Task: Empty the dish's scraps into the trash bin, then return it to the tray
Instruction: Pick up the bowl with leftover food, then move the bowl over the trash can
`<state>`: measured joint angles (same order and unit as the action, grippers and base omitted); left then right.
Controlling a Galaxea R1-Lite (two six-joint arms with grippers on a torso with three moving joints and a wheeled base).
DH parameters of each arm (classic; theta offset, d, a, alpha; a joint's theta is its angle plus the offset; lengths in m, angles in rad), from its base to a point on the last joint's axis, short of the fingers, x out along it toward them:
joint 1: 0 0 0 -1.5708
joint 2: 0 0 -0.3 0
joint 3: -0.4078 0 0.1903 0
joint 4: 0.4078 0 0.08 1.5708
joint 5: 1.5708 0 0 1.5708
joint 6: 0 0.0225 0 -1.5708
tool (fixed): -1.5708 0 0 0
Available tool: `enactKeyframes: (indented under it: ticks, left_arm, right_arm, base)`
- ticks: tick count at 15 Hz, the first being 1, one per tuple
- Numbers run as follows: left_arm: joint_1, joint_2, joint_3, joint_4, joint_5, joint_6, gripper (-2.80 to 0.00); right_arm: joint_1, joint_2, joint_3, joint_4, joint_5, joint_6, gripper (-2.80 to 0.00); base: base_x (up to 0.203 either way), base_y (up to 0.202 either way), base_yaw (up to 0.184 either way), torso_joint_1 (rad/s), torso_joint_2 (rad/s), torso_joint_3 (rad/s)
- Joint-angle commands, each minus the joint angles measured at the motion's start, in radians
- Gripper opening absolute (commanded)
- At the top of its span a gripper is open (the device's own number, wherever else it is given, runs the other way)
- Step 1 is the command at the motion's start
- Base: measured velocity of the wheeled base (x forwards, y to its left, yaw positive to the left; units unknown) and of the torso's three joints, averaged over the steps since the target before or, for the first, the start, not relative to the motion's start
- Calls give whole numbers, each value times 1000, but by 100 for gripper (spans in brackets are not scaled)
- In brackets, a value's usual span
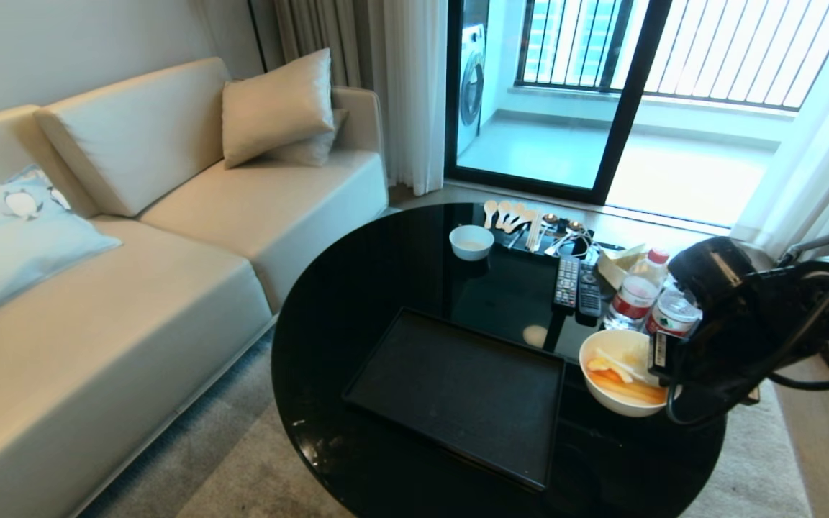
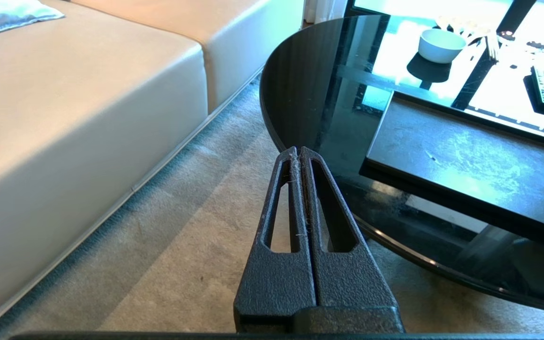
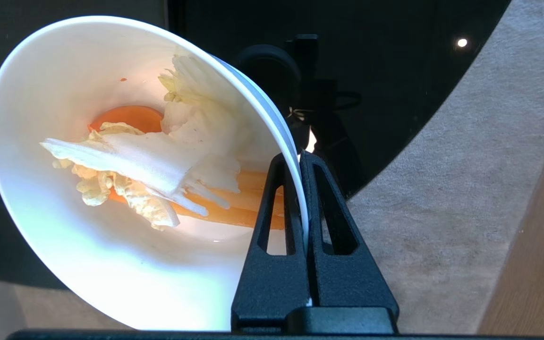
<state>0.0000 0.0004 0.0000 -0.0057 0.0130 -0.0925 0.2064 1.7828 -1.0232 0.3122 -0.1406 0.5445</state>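
The dish (image 1: 619, 399) (image 3: 64, 245), a deep cream-white bowl, hangs over the right side of the round black table. My right gripper (image 3: 299, 158) is shut on its rim, one finger inside the bowl and one outside. In the head view the gripper's tips are hidden behind the right arm's wrist. The scraps (image 1: 619, 378) (image 3: 158, 179), orange slices and pale leafy pieces, lie inside the dish. The black tray (image 1: 458, 392) (image 2: 465, 160) sits bare on the table left of the dish. My left gripper (image 2: 296, 151) is shut on nothing, low over the carpet by the table's edge. The trash bin is out of view.
On the far side of the table (image 1: 357, 288) stand a small white bowl (image 1: 470, 241), spoons and cutlery (image 1: 522, 216), two remote controls (image 1: 577, 284) and two water bottles (image 1: 637, 291). A beige sofa (image 1: 98, 288) runs along the left. Carpet (image 3: 465, 189) lies right of the table.
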Motion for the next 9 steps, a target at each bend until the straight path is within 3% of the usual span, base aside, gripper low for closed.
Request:
enactKeyframes:
  ticks: [1,4,9]
  left_arm:
    - [0,0,0,0,1,-1,-280]
    - [0,0,0,0,1,-1,-280]
    - [0,0,0,0,1,-1,-280]
  right_arm:
    - [-13,-142,103,-9,34,-8,-280]
    - [-73,-263,278,-55,63,-83,-280]
    - [-253,-432,470,-106,131,-222,-280]
  base:
    - [0,0,0,0,0,0]
    - [0,0,0,0,0,0]
    - [0,0,0,0,0,0]
